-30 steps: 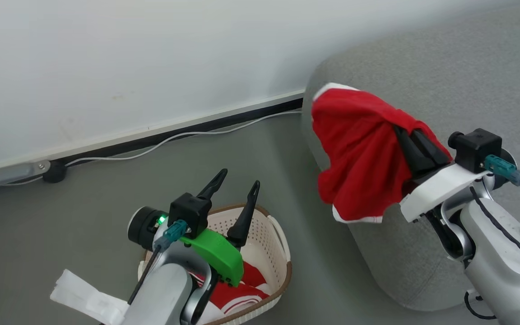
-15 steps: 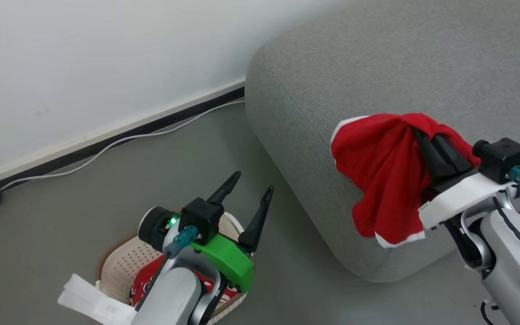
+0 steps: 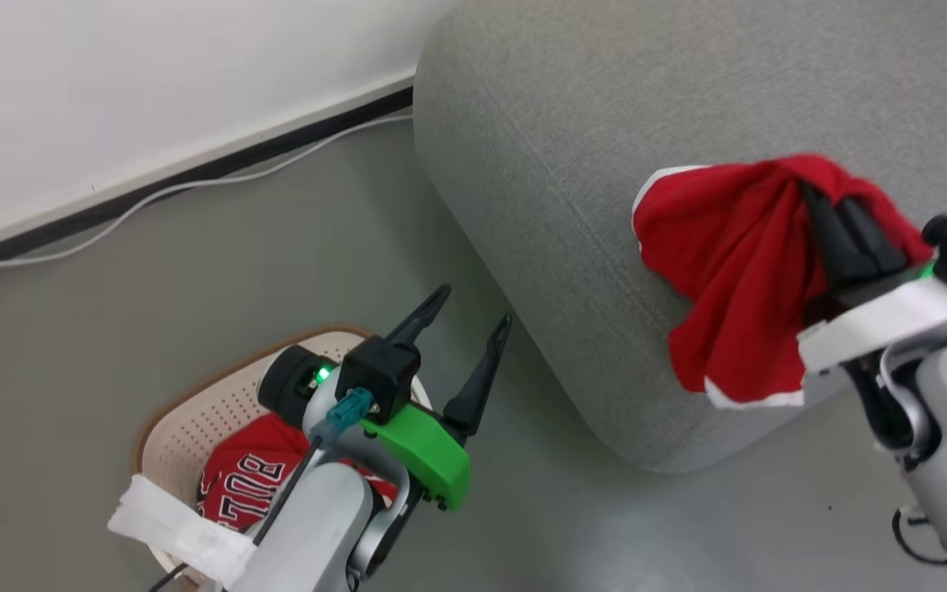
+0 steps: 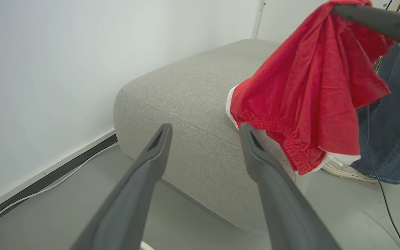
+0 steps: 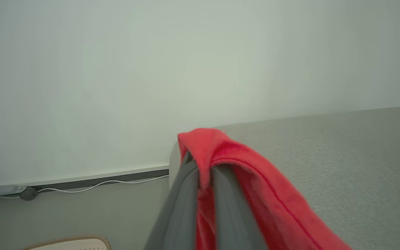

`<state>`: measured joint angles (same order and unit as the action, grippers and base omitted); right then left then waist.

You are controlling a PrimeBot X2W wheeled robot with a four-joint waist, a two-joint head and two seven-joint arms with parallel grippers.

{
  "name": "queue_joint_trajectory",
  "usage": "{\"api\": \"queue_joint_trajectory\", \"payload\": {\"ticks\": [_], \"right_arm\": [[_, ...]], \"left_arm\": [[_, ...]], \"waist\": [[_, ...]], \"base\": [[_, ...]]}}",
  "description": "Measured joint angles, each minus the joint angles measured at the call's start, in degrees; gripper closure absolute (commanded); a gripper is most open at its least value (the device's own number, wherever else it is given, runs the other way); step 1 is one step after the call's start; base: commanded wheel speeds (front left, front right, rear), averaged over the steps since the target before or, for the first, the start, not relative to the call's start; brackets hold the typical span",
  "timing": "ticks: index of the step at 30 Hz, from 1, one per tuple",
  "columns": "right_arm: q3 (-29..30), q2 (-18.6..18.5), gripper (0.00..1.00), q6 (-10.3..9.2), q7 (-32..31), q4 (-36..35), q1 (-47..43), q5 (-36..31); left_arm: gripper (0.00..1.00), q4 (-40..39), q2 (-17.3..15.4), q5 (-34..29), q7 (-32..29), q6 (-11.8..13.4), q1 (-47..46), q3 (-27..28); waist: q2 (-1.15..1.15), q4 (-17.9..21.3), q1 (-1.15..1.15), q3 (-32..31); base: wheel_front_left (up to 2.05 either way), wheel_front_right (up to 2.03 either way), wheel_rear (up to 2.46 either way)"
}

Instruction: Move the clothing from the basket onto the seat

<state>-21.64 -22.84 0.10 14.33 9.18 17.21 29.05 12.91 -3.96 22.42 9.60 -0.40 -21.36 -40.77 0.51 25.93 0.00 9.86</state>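
Carried farther along the sofa (image 3: 564,164) edge, a red garment (image 3: 728,271) hangs pinched in the closed right gripper (image 3: 815,193); the left gripper (image 3: 475,304) gapes empty near the basket (image 3: 210,403), which holds another jersey (image 3: 247,477).

Red garment (image 3: 728,271), white trim: bunched, hanging at seat (image 3: 564,164) front edge. Seat: grey fabric, rounded. Second red garment (image 3: 243,485), black lettering: crumpled inside basket (image 3: 219,407). Basket: cream, perforated, brown rim, on floor.
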Motion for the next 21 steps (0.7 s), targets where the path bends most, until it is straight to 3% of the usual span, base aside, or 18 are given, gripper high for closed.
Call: {"api": "queue_joint_trajectory", "payload": {"ticks": [8, 21], "right_arm": [[3.79, -1.87, 1.00, 1.34, 0.24, 2.01, 9.41, 2.16], [13.36, -7.04, 1.00, 1.32, -3.50, 7.60, 30.67, 6.81]], "left_arm": [[0.00, -2.30, -0.53, -2.54, -1.15, 0.98, -3.26, 0.67], [0.00, -7.89, -2.41, -5.48, -2.01, 2.26, -8.74, 2.49]], "waist": [[0.00, -2.03, 0.00, 4.50], [0.00, -7.67, 0.00, 12.58]], "base": [[0.00, 0.00, 0.00], [0.00, 0.00, 0.00]]}}
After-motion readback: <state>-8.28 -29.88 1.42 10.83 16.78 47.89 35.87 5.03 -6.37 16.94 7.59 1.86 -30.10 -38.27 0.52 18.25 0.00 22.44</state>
